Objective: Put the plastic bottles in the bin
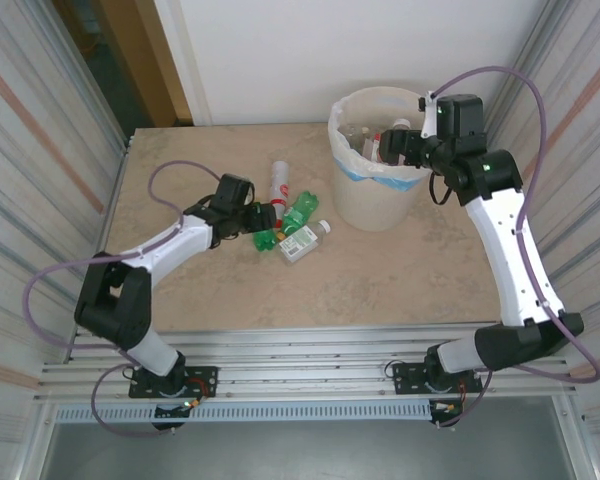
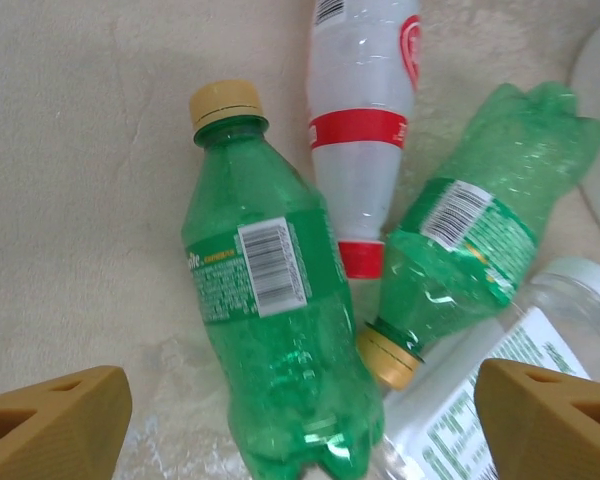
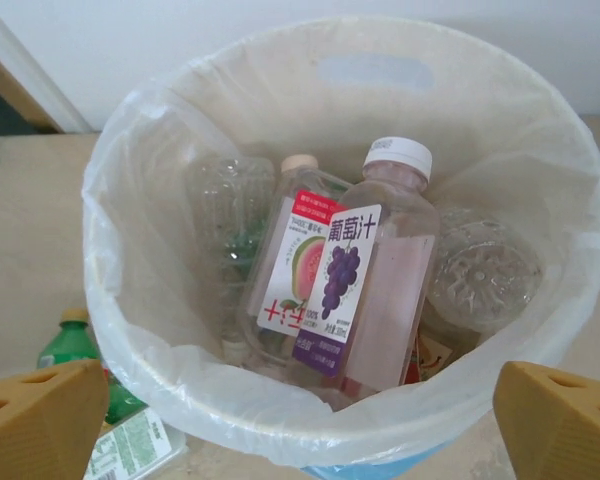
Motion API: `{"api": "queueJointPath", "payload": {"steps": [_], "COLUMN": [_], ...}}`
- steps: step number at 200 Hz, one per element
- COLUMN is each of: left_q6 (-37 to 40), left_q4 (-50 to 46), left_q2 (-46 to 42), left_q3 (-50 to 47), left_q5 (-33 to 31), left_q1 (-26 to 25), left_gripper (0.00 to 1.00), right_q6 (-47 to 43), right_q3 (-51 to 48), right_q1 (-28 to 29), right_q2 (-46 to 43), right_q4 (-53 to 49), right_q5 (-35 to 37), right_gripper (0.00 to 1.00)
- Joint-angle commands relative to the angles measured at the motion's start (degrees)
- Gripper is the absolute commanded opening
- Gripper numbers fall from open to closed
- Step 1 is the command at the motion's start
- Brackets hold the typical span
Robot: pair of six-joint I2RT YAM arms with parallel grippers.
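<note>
Left pincer [image 2: 300,425], fingers spread wide and empty, hovers over four bottles bunched on the tabletop [image 1: 400,270]. A green bottle [image 2: 270,330] lies under the gap, a second green one [image 2: 470,240] at 2 o'clock, a red-banded white bottle [image 2: 365,120] at 12 and a clear bottle [image 2: 565,320] at 4. Farther off, at 3 o'clock from them, stands the bin [image 1: 375,205]. Right pincer [image 3: 300,425], also spread and empty, hangs above its mouth, where a grape-label bottle [image 3: 365,290] lies among others.
</note>
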Motion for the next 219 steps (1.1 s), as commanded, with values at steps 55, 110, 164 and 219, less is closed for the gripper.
{"api": "queueJointPath", "payload": {"steps": [55,110,164,219], "left_q6": [-0.16,-0.3,-0.37,-0.41], "left_q4": [-4.03,-4.38,-5.06,-4.87], "left_q2": [9.16,11.98,13.58,13.0], "left_q3": [5.79,5.12,4.39,2.65], "left_q5": [-2.38,-2.63,-3.97,-4.98], "left_q1": [0.14,0.33,0.51,0.97], "left_gripper": [0.8,0.73,0.66,0.52], "right_q6": [2.66,3.21,3.39,3.35], "right_q3": [-5.25,-6.36,-6.57,-7.37], "right_q1": [0.77,1.09,1.64,1.93], "right_q2": [-5.08,-5.44,-5.15,-5.36], "right_q4": [5.52,6.9,7.56,7.81], "right_q5": [1.45,1.01,1.17,1.11], "right_gripper": [0.98,0.98,0.98,0.98]}}
